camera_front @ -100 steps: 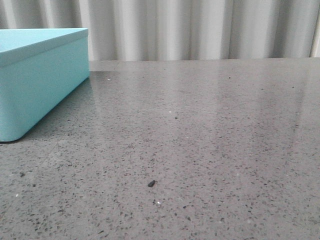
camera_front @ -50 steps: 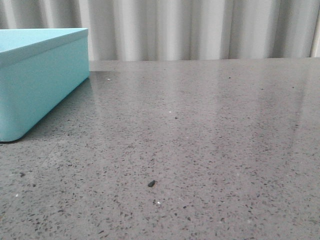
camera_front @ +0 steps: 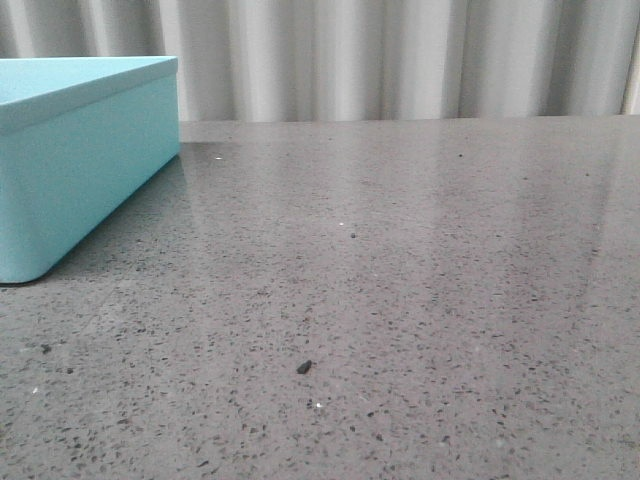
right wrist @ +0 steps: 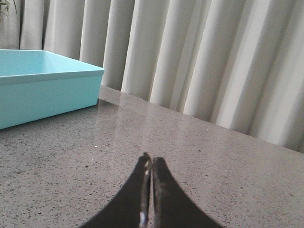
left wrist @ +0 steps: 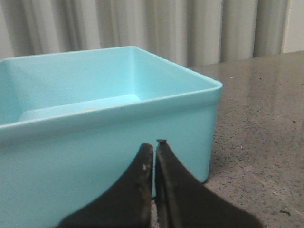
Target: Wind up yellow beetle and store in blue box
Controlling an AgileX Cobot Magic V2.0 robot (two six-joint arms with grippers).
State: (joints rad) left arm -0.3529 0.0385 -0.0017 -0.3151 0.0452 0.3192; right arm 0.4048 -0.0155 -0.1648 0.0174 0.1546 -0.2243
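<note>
Both claws are pressed together and hold nothing, and only a bit of the toy car shows, inside the blue box.

The left claw (left wrist: 154,154) has its two black fingers touching, right in front of the near wall of the blue box (left wrist: 109,142), which is open on top and has a bit of yellow just showing inside over the near rim. The right claw (right wrist: 151,166) is pinched closed too, low over the grey counter (camera_front: 400,300), with the box well off toward the counter's far left corner. The yellow beetle can just be seen in the box, so I think the first job is picking it up. To do that well, a claw should spread wide before reaching, then grip the car by its sides so the wheels stay free for winding.
</note>
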